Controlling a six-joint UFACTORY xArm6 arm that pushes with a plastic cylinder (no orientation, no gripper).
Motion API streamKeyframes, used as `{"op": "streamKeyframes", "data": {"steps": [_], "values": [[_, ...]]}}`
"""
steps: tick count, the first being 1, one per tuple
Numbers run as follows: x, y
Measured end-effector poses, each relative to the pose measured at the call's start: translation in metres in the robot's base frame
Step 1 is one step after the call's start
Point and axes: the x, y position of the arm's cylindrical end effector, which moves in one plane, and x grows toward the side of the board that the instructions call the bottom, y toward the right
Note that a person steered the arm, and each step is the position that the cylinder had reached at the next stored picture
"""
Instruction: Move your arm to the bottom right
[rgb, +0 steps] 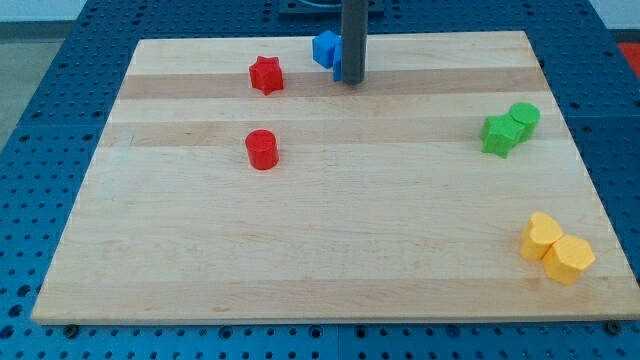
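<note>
My rod comes down from the view's top centre and my tip (352, 82) rests on the wooden board (330, 260) near its top edge. It stands right against two blue blocks: one (325, 48) just to its upper left, the other (338, 68) partly hidden behind the rod. A red star block (266, 75) lies to the tip's left. A red cylinder (262, 149) lies lower left of the tip. The bottom right corner of the board is far from my tip.
Two green blocks touch at the view's right: a star-like one (498, 135) and a cylinder (524, 118). Two yellow blocks touch near the bottom right corner: one (541, 236) and a hexagon-like one (569, 259). A blue perforated table (40, 120) surrounds the board.
</note>
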Motion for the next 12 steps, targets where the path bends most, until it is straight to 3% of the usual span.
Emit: {"op": "streamKeyframes", "data": {"steps": [2,4,5,7,9,10,12], "values": [[0.022,0.000],[0.142,0.011],[0.181,0.037],[0.181,0.159],[0.217,0.261],[0.251,0.291],[0.308,0.296]]}}
